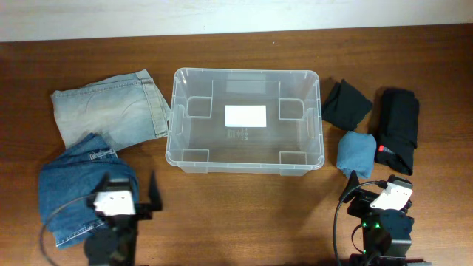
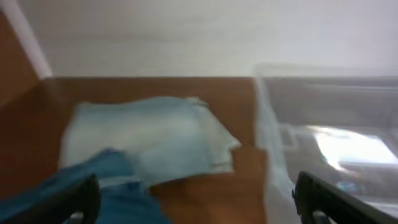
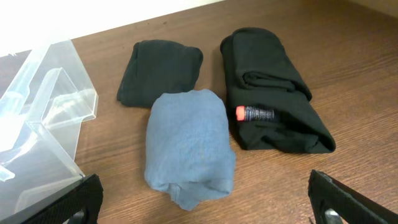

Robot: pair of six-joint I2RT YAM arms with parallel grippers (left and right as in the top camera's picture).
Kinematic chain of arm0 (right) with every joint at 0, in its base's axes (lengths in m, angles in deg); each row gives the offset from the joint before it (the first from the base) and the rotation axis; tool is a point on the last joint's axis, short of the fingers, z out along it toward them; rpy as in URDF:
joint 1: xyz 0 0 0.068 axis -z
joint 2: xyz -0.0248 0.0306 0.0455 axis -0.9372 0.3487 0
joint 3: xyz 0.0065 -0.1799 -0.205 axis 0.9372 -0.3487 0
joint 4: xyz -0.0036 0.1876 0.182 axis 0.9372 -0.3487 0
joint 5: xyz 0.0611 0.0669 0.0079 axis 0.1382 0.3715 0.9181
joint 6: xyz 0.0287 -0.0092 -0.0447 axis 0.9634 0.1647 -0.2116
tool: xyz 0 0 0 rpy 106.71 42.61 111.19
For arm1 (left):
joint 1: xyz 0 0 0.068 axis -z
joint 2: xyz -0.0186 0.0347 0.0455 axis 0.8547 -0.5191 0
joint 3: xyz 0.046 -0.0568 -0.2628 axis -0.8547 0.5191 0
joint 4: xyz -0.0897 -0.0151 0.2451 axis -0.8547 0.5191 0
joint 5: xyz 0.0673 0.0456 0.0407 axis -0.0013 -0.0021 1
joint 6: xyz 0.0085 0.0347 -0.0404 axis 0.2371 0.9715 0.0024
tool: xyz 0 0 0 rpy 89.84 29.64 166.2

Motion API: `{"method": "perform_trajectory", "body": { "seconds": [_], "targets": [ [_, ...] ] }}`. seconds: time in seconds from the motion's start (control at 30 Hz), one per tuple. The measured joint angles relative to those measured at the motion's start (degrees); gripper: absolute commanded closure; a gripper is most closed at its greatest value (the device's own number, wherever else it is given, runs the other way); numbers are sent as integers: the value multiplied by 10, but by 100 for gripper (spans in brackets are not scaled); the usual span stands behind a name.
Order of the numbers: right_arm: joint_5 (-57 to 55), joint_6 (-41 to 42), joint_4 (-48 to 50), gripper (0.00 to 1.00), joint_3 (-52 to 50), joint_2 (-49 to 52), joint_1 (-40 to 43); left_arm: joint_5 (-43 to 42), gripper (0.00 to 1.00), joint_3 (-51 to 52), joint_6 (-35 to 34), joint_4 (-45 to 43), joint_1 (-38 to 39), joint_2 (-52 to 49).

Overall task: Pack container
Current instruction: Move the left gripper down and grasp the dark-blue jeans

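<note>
The container (image 1: pixel 244 72) is a clear rectangular bin in the middle of the table, empty, with a white label (image 1: pixel 245 116) on its base. Its wall also shows at the right of the blurred left wrist view (image 2: pixel 273 143) and at the left of the right wrist view (image 3: pixel 43 106). My left gripper (image 1: pixel 130 186) is open and empty over the dark blue jeans (image 1: pixel 77 185), near the table's front left; its fingers spread wide in its wrist view (image 2: pixel 199 208). My right gripper (image 1: pixel 377 185) is open and empty, just in front of a folded light blue cloth (image 3: pixel 186 143).
Light washed jeans (image 1: pixel 111 107) lie left of the bin, also in the left wrist view (image 2: pixel 149 137). Right of the bin lie a folded black cloth (image 3: pixel 158 71), the blue cloth (image 1: pixel 356 153) and a black rolled garment with a red tag (image 3: pixel 273 106).
</note>
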State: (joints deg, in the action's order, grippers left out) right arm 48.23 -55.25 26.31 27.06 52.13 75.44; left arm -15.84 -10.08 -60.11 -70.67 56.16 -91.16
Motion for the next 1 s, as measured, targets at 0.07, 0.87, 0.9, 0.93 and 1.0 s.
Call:
{"method": "perform_trajectory", "body": {
  "seconds": [0.07, 0.87, 0.9, 0.93, 1.0],
  "targets": [
    [0, 0, 0, 1, 0, 0, 0, 31, 1, -82, -16, 31, -12, -61],
    [0, 0, 0, 2, 0, 2, 0, 1, 1, -443, -154, 325, -329, -485],
    [0, 0, 0, 2, 0, 1, 0, -9, 1, -443, -158, 327, -373, -502],
    [0, 0, 0, 2, 0, 2, 0, -16, 1, -443, -160, 326, -404, -519],
    [0, 0, 0, 1, 0, 2, 0, -29, 1, -443, -164, 322, -457, -551]
  ]
}}
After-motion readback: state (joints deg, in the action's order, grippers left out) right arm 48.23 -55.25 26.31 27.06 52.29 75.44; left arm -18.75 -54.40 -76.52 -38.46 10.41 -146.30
